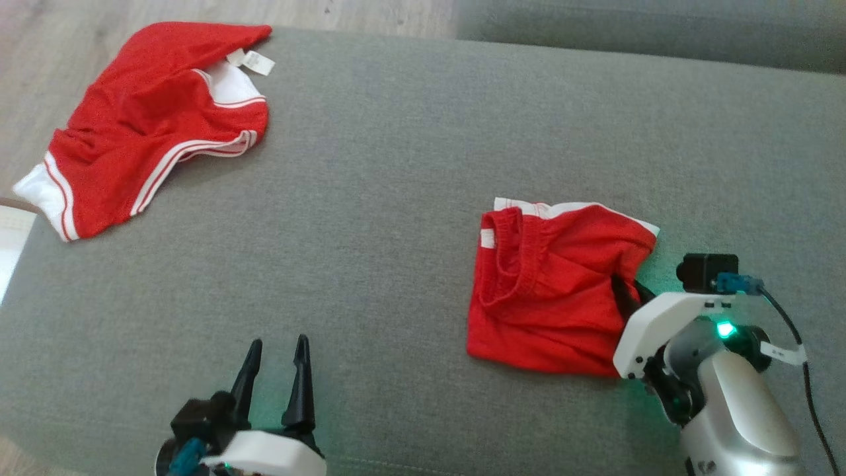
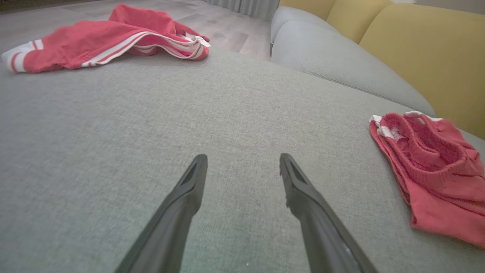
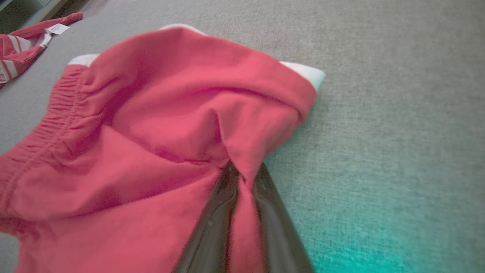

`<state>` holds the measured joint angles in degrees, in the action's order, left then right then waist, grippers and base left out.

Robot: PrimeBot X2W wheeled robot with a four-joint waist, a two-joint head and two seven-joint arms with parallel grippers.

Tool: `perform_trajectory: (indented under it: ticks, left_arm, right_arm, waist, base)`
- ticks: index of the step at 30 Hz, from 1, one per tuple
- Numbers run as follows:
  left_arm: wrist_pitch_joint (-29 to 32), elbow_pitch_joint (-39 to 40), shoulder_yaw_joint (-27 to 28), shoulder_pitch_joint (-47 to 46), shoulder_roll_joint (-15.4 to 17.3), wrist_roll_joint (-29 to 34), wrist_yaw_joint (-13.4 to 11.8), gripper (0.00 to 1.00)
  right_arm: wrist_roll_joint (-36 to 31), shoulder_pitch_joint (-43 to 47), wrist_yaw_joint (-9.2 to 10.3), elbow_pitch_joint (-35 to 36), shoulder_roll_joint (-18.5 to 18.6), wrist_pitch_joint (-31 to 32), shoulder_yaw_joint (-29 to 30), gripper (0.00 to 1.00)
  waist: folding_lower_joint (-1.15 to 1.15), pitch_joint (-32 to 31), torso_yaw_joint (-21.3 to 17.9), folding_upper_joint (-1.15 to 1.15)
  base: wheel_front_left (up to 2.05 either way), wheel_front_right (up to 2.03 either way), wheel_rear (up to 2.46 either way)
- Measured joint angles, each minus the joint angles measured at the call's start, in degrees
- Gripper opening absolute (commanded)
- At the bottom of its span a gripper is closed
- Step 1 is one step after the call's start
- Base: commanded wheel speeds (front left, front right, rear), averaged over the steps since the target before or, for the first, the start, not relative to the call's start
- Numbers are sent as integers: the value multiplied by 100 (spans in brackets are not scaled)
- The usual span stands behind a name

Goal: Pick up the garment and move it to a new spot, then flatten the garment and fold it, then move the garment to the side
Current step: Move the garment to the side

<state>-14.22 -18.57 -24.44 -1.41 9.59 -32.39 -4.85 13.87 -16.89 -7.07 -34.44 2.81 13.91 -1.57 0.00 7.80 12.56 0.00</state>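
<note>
While the right gripper pinches the red shorts at three o'clock, pick-up is judged in hand; next, lift; the left gripper gapes empty.

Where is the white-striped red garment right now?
In the head view, the striped garment lies at the far left corner of the grey cushion, apart from the red shorts pinched by the right end effector.

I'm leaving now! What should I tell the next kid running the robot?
Left end effector: open, empty, above the grey fabric cushion.
Right end effector: shut on the right edge of the crumpled red shorts with white trim, lying at the cushion's right.
A second red garment with white stripes lies far left.
Done: grasp.
Left: lift, move, flatten, fold, set aside.
</note>
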Motion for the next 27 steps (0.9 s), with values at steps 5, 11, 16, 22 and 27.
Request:
perform_trajectory:
  ticks: [5,11,16,22,27]
  left_arm:
    - [-5,0,-18,-180,-8,121,38,100]
    - [-7,60,-34,-310,5,233,74,100]
    - [4,254,-55,-551,99,337,59,100]
    - [263,546,-105,-940,346,516,27,100]
    - [506,769,-168,-1238,458,659,32,100]
  right_arm:
    - [-52,-199,-8,-55,-18,-127,-114,0]
    - [-292,-487,-26,88,-18,-368,130,0]
    - [-457,-626,-26,593,146,-389,352,0]
    - [-506,-856,-26,1107,357,-304,588,0]
    - [-486,-869,-26,1216,353,-279,619,0]
  waist:
    - [0,157,-197,0]
    - [1,380,-658,0]
    - [1,610,-1217,0]
    - [1,939,-1976,0]
    - [1,1249,-2538,0]
  base:
    - [0,0,0]
    - [0,0,0]
    - [0,0,0]
    - [0,0,0]
    - [0,0,0]
